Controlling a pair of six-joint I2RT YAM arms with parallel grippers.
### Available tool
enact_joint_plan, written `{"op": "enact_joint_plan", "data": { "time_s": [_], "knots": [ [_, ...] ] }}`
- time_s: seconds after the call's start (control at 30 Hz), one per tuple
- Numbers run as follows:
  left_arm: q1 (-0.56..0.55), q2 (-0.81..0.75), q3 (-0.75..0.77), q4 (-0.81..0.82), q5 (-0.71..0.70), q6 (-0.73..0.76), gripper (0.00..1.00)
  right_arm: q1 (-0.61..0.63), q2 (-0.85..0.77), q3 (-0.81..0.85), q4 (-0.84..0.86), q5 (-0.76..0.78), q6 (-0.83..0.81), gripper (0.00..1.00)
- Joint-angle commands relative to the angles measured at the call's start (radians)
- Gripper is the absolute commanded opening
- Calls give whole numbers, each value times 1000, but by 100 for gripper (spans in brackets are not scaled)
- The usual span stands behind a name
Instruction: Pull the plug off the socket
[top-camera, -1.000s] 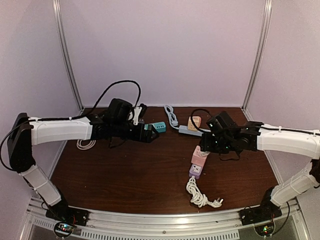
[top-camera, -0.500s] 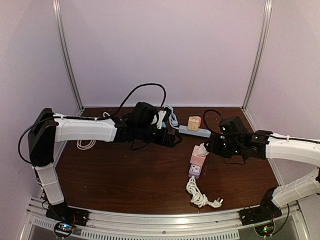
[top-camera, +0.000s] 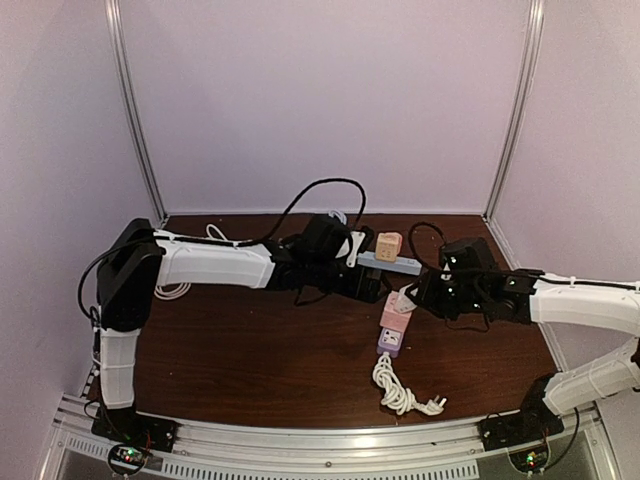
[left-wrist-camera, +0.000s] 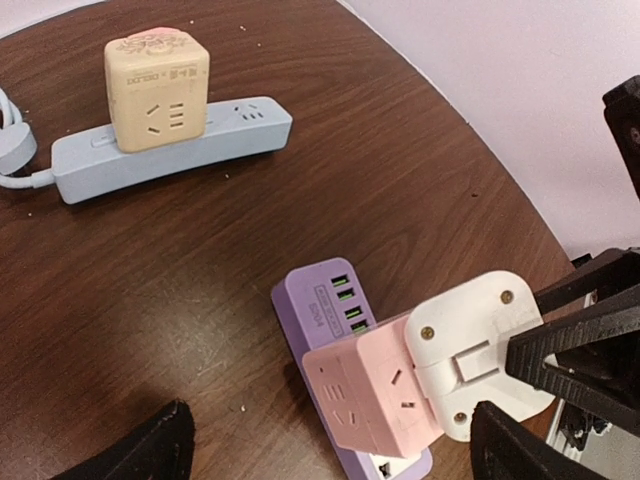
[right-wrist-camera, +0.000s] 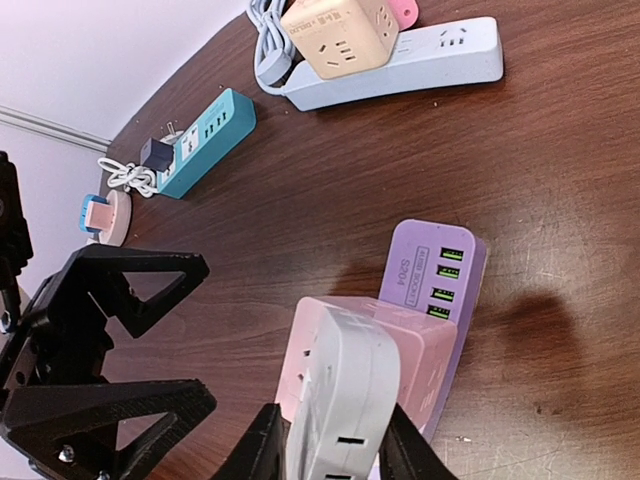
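Note:
A white plug (left-wrist-camera: 480, 350) sits in the side of a pink cube socket (left-wrist-camera: 365, 385), which stands on a purple power strip (left-wrist-camera: 320, 305). In the right wrist view the white plug (right-wrist-camera: 340, 390) is pinched between my right gripper (right-wrist-camera: 335, 450), one finger against each flat side. Seen from above, the right gripper (top-camera: 412, 296) meets the plug (top-camera: 403, 296) from the right. My left gripper (left-wrist-camera: 330, 455) is wide open, its fingers still short of the pink cube. It hangs just left of the cube (top-camera: 396, 317) in the top view.
A blue-grey power strip (left-wrist-camera: 170, 150) carrying a beige cube (left-wrist-camera: 157, 80) lies behind the purple one. A teal strip (right-wrist-camera: 210, 135) lies at the back near the middle of the table. A coiled white cable (top-camera: 400, 395) trails from the purple strip toward the front edge, and another white cable (top-camera: 172, 290) lies at the left.
My left arm has swept right across the table toward the pink cube, gripper still open. My right gripper's fingers have narrowed onto the white plug.

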Motion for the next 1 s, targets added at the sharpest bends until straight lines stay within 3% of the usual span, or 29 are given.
{"op": "enact_joint_plan", "data": {
  "time_s": [0.0, 0.5, 0.97],
  "knots": [
    [-19, 53, 85, -13, -23, 10, 98, -32, -13, -42, 70, -65, 26, 31],
    [-24, 119, 132, -96, -118, 20, 98, -46, -10, -107, 176, -131, 76, 14],
    [-25, 141, 110, -110, -85, 12, 98, -58, -25, -123, 231, -159, 115, 9]
  ]
}}
